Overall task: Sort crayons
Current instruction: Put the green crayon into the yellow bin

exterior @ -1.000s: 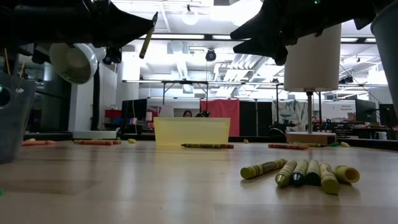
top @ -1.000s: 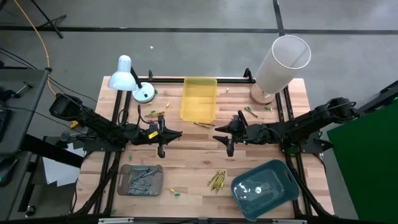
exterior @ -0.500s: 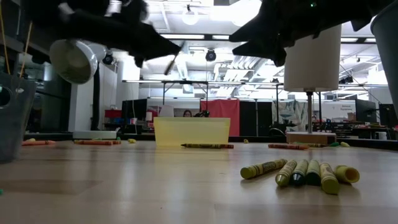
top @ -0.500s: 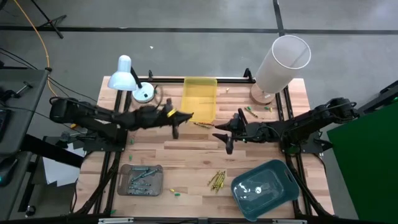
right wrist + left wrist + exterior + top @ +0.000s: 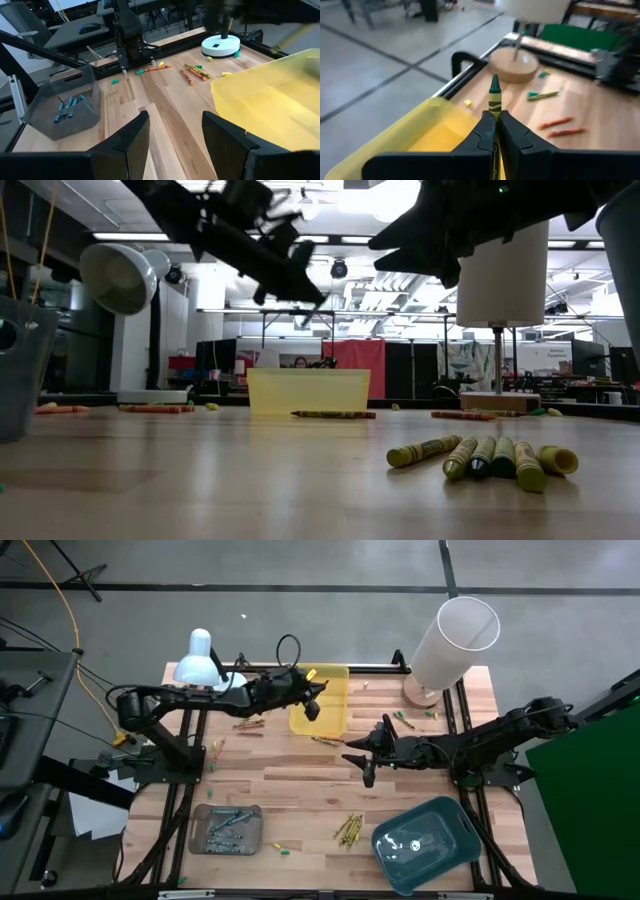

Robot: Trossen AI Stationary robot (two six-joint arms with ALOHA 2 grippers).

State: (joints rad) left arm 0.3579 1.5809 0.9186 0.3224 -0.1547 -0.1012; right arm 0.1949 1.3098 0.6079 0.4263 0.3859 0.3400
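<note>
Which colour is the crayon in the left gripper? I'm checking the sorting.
Yellow-olive crayon, dark green tip; left wrist view.

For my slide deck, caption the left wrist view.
Left gripper holds a yellow-green crayon above the yellow tray.

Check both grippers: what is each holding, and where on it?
Left gripper holds a yellow-green crayon by its upper body, tip protruding, over the yellow tray. Right gripper is open, holding nothing.
</note>
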